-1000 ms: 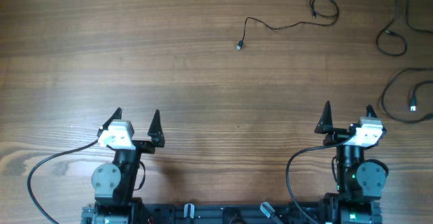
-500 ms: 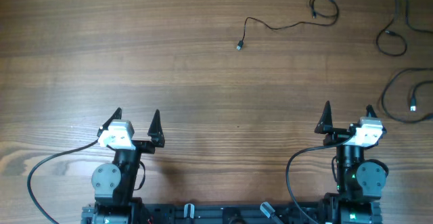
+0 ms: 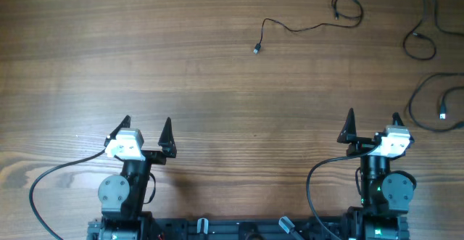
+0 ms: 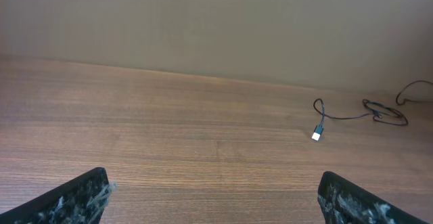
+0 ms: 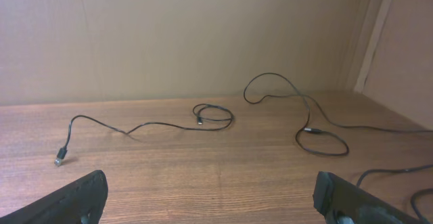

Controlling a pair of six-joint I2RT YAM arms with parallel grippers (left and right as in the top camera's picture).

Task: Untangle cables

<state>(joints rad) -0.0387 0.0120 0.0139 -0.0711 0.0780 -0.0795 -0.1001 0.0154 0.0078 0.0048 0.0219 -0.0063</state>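
Left tool [image 3: 146, 122] and right tool [image 3: 373, 115]: both wide open, empty | thin black plug-tipped cables [image 3: 303, 29]: loose on brown wooden bench [image 3: 217, 88], 11 to 3 o'clock of right tool | right tool nearer; leftmost one runs 9-to-3

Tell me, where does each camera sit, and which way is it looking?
Overhead: above the table, looking straight down; left arm and right arm show, jaws open.
Left wrist: low, facing the far wall; both its jaw tips show.
Right wrist: likewise, with more cables ahead.
Shared: all three show the long cable with a small plug.
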